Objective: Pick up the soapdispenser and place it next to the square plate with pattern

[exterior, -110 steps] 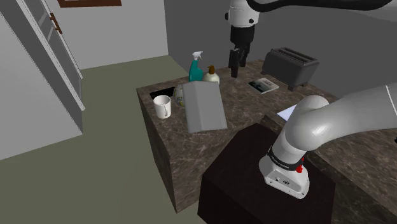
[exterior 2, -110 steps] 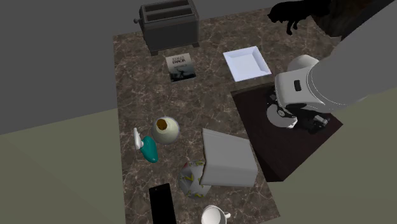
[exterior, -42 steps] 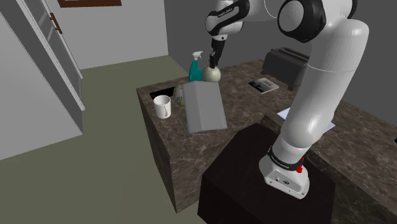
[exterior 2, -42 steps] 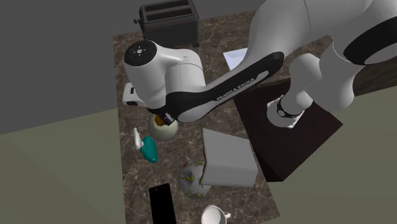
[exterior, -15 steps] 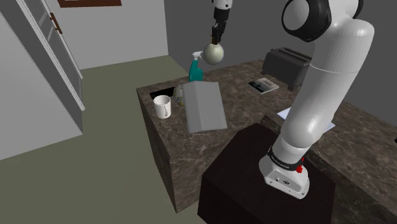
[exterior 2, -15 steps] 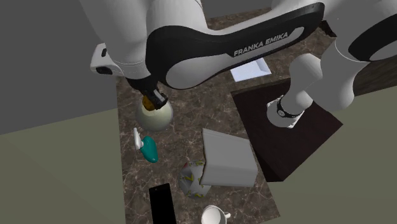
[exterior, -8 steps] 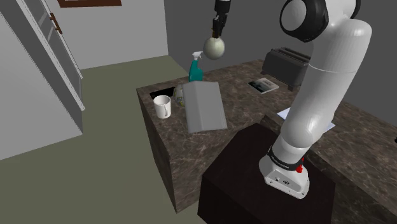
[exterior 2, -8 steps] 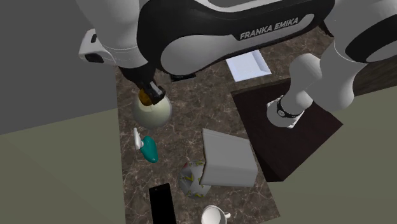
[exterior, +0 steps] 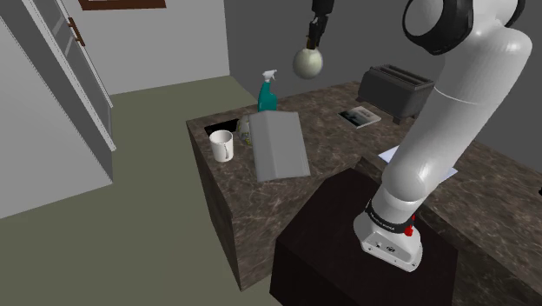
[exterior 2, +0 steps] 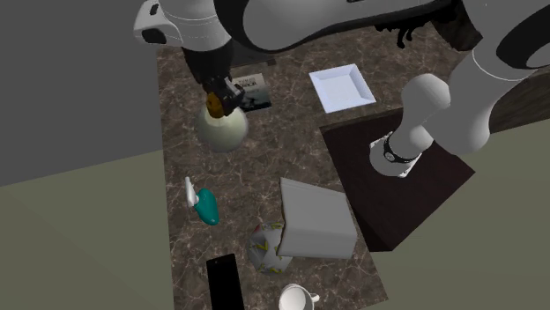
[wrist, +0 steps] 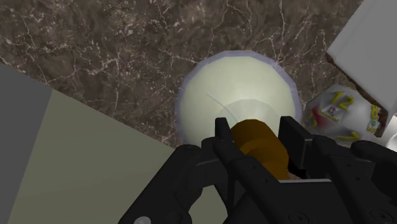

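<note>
1. Wrist view: the black fingers (wrist: pixel 224 141) pinch the brown neck (wrist: pixel 257 145) of the pale round soap dispenser (wrist: pixel 235 102), which hangs above the dark marbled worktop (exterior 2: pixel 291 150).
2. Risk: its round body may swing or slip from this narrow grip before reaching the white square plate (exterior 2: pixel 342 88).

a dark marbled counter (exterior: pixel 334 143) carried a grey slab (exterior: pixel 278 146), lying tilted near its middle. a teal spray bottle (exterior: pixel 267 94) stood upright just beyond the slab's far edge. a white mug (exterior: pixel 222 145) sat near the slab, toward the shoulder view's left, and a flat black rectangle (exterior 2: pixel 224 282) lay close to the slab on that same side. a dark toaster (exterior: pixel 397 89) stood well apart from the slab, with a thin booklet (exterior: pixel 360 116) lying flat between them. olive floor (exterior: pixel 130 217) spread past the counter, well beyond the slab.
</note>
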{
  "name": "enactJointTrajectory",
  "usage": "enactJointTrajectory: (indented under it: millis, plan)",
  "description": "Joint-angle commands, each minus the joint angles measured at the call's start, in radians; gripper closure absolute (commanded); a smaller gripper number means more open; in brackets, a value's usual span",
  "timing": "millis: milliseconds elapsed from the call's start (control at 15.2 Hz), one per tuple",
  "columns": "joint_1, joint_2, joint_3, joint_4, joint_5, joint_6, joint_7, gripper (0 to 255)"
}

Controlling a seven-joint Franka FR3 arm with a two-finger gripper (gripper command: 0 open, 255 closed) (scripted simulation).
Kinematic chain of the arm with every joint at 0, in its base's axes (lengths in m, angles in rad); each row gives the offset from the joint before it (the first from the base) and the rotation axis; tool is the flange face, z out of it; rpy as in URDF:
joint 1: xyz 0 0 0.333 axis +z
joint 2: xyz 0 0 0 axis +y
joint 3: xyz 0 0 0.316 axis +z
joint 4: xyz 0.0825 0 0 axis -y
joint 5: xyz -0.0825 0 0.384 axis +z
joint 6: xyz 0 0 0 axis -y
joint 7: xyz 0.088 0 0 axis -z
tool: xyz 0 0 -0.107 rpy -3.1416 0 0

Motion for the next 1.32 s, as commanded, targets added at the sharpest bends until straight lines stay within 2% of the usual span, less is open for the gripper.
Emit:
enactJointTrajectory:
  millis: [0, 594, 1254]
  plan:
    - [-0.014, -0.048, -0.014, -0.059, -0.013, 0.015, -0.030, 255]
    - [-0.093, -0.203, -0.098, -0.217, -0.068, 0.029, -0.186, 255]
    - [-0.184, -0.285, -0.226, -0.273, -0.117, 0.017, -0.395, 255]
